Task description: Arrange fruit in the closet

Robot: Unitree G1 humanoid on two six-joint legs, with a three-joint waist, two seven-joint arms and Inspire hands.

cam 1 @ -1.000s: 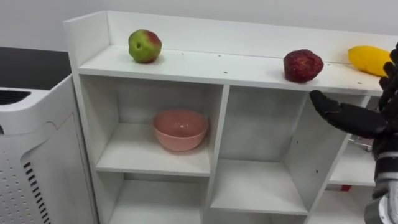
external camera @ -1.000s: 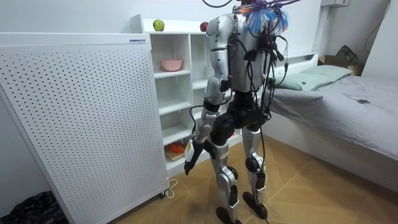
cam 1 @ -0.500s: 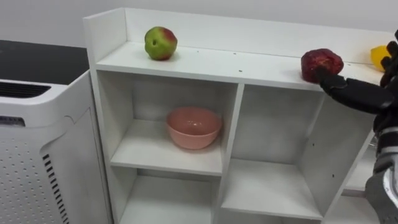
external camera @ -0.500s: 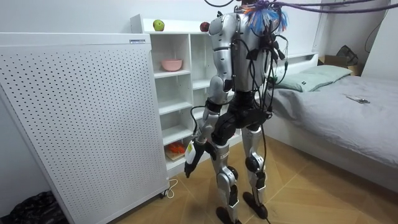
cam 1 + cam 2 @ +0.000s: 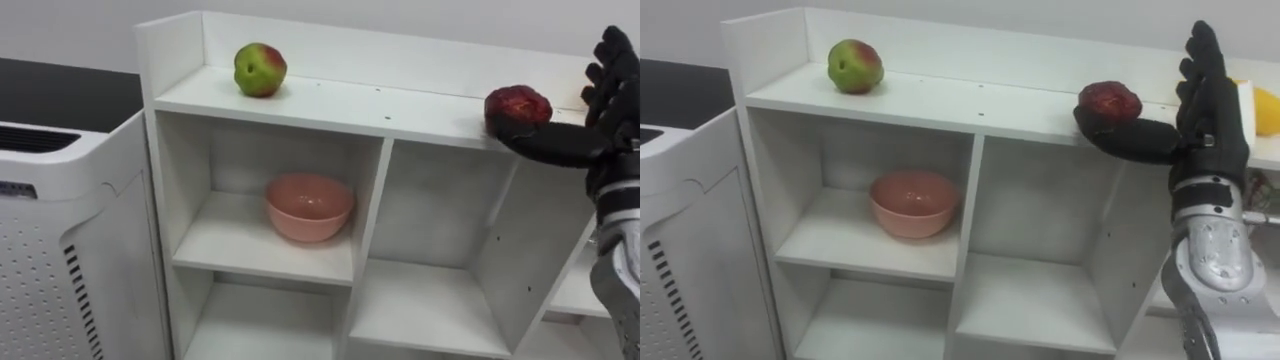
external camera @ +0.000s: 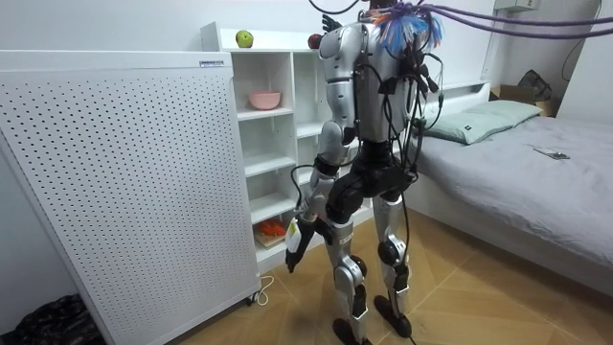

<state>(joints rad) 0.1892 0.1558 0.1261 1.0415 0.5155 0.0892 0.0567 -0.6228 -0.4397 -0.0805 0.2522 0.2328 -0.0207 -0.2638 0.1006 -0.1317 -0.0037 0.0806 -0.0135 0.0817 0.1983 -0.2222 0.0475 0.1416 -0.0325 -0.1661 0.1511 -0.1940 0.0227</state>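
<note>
A green-red apple (image 5: 260, 69) sits at the left end of the white closet's top board (image 5: 350, 102). A dark red fruit (image 5: 517, 104) rests near the board's front edge further right. My right hand (image 5: 1210, 100) is open beside it, fingers upright to the fruit's right. Its thumb reaches left across the fruit's lower front and touches it. A yellow fruit (image 5: 1266, 110) lies on the board just behind that hand. My left hand (image 6: 294, 241) hangs open by my thigh in the room view. I stand facing the closet.
A pink bowl (image 5: 309, 206) stands in the upper left compartment. A white perforated appliance (image 5: 60, 230) stands close against the closet's left side. Orange things (image 6: 273, 230) lie on a low shelf. A bed (image 6: 536, 163) is to my right.
My right hand has risen from below the top board to the level of the red fruit, and its thumb now lies against the fruit. The view has shifted left.
</note>
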